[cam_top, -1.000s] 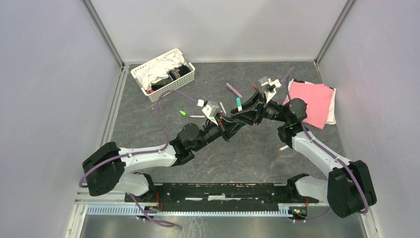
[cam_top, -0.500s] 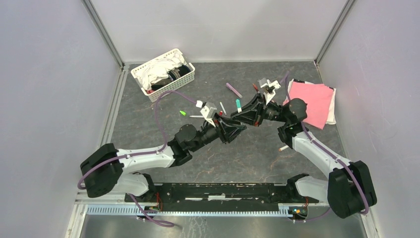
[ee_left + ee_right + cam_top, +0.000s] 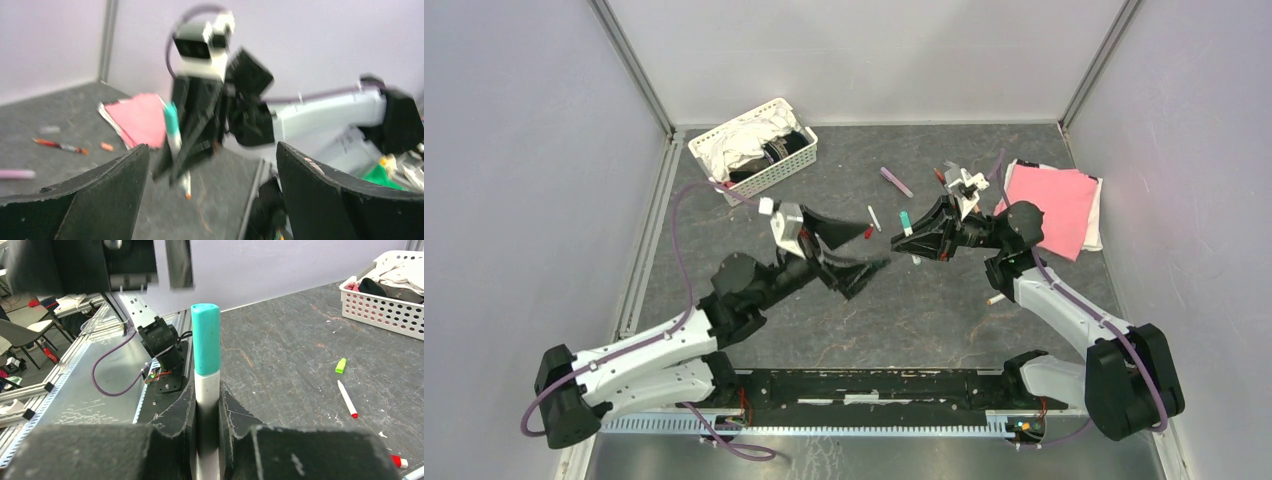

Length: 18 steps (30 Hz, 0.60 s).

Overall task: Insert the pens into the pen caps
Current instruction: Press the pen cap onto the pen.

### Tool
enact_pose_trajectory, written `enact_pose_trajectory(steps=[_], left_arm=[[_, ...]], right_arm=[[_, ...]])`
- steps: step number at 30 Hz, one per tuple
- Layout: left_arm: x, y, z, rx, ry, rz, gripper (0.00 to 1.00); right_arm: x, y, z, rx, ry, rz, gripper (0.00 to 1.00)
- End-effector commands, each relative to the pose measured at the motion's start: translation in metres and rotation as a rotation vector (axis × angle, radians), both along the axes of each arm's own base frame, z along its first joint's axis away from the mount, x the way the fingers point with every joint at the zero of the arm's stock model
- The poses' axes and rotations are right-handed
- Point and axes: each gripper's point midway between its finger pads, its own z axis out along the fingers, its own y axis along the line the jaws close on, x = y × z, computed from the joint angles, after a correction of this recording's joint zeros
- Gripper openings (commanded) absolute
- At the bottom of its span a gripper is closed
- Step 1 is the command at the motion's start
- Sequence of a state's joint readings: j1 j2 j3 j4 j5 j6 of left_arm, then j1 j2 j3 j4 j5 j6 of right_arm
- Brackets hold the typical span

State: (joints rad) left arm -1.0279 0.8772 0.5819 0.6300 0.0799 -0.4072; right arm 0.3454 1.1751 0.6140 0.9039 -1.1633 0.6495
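Note:
A white pen with a teal cap on its end stands upright between the fingers of my right gripper, which is shut on the barrel. From above, this pen hangs over the table's middle in the right gripper. My left gripper sits just to its left, open and holding nothing. In the left wrist view its wide-apart fingers frame the teal pen. A purple pen, a white pen and a green cap lie on the table.
A white basket of cloth stands at the back left. A pink cloth lies at the back right. Another pen lies by the right arm. A red-tipped pen rests near the green cap.
My left gripper has opened and drawn back to the left, away from the right gripper. The teal-capped pen stays in the right gripper, which has barely moved.

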Motion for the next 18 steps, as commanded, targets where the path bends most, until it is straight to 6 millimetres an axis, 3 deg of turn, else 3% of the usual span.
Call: enact_pose_trajectory(steps=[1,7,18], left_arm=[[0.036,-0.004,0.026,0.056,0.038,0.036,0.98],[0.049,-0.032,0.046,0.031,0.062,-0.074,0.91],[0.058,-0.053,0.037,0.032,0.079,-0.121,0.7]], right_arm=[[-0.008,0.001,0.002,0.0,-0.077,0.025,0.0],[-0.01,0.003,0.002,-0.003,-0.079,0.039,0.0],[-0.007,0.005,0.0,-0.004,-0.049,0.033,0.0]])
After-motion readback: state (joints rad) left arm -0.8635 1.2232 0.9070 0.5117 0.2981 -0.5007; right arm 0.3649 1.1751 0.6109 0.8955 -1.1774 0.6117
